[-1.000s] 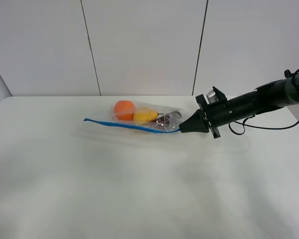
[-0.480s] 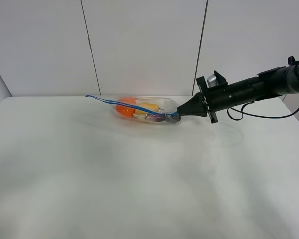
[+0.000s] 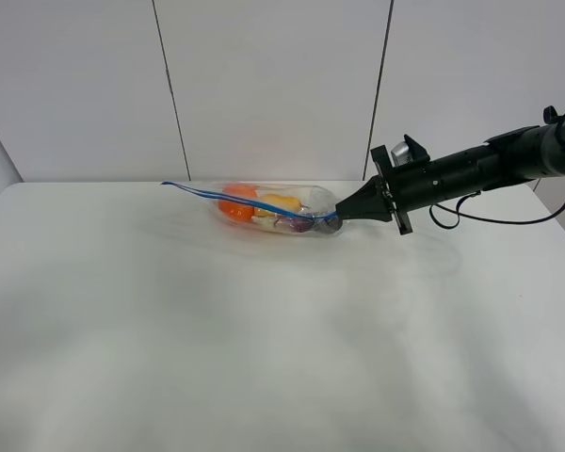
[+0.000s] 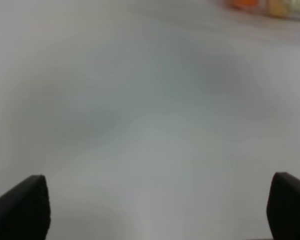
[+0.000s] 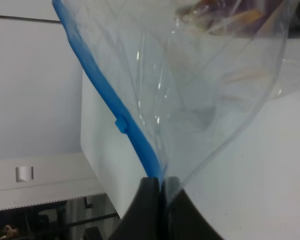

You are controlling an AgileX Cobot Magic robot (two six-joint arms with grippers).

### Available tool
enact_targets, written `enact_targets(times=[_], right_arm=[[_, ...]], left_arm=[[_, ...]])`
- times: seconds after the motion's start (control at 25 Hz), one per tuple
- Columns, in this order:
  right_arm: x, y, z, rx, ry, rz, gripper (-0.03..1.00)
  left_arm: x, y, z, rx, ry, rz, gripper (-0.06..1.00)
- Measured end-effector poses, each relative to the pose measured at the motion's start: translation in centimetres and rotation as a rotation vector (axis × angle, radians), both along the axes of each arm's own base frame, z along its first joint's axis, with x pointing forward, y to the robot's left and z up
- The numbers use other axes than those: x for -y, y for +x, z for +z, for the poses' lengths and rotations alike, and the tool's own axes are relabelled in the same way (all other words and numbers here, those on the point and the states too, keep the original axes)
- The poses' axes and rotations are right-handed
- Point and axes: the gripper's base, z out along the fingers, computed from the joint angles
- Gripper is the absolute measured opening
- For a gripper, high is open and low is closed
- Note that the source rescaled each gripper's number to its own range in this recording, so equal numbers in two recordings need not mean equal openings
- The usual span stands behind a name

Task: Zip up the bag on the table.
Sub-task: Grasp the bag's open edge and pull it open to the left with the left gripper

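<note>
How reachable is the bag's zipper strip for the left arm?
Probably yes: the left end effector is open over the table, and the zipper strip is exposed, pinched only by the right end effector.

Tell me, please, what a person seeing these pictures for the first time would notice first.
The eye goes first to the clear bag near the far edge of the white table, with an orange and other fruit showing through it. The black right end effector is shut on its right end, at the blue zipper strip. The left end effector hangs open above the table, apart from the bag.
</note>
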Motion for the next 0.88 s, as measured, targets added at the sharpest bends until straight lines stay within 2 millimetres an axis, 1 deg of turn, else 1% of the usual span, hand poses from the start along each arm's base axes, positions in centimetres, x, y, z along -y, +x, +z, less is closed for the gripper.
enact_targets(times=[0.08,0.2,0.32,0.4,0.48,0.56,0.72,0.84,0.88], right_arm=[[0.0,0.0,0.0,-0.003,0.000,-0.002,0.00],[0.0,0.0,0.0,-0.006,0.000,-0.004,0.00],[0.0,0.0,0.0,-0.006,-0.001,-0.003,0.00],[0.0,0.0,0.0,-0.006,-0.001,-0.003,0.00],[0.0,0.0,0.0,-0.007,-0.001,-0.003,0.00],[0.0,0.0,0.0,-0.008,-0.001,-0.005,0.00],[0.0,0.0,0.0,-0.009,-0.001,-0.005,0.00],[0.0,0.0,0.0,-0.009,-0.002,-0.005,0.00],[0.0,0.0,-0.1,-0.009,-0.006,-0.003,0.00]], left_arm=[[0.0,0.5,1.2,0.017,-0.002,0.001,1.00],[0.0,2.3,3.7,0.037,0.002,0.003,1.00],[-0.1,5.6,6.1,0.045,0.059,-0.021,1.00],[-0.1,8.1,7.3,0.075,0.150,-0.058,1.00],[-0.2,10.7,7.8,0.106,0.276,-0.107,1.00],[-0.2,13.7,7.9,0.144,0.454,-0.172,1.00],[-0.3,18.8,7.4,0.208,0.774,-0.280,1.00],[-0.2,21.7,6.8,0.257,0.870,-0.302,1.00],[0.0,22.5,6.4,0.264,0.872,-0.312,1.00]])
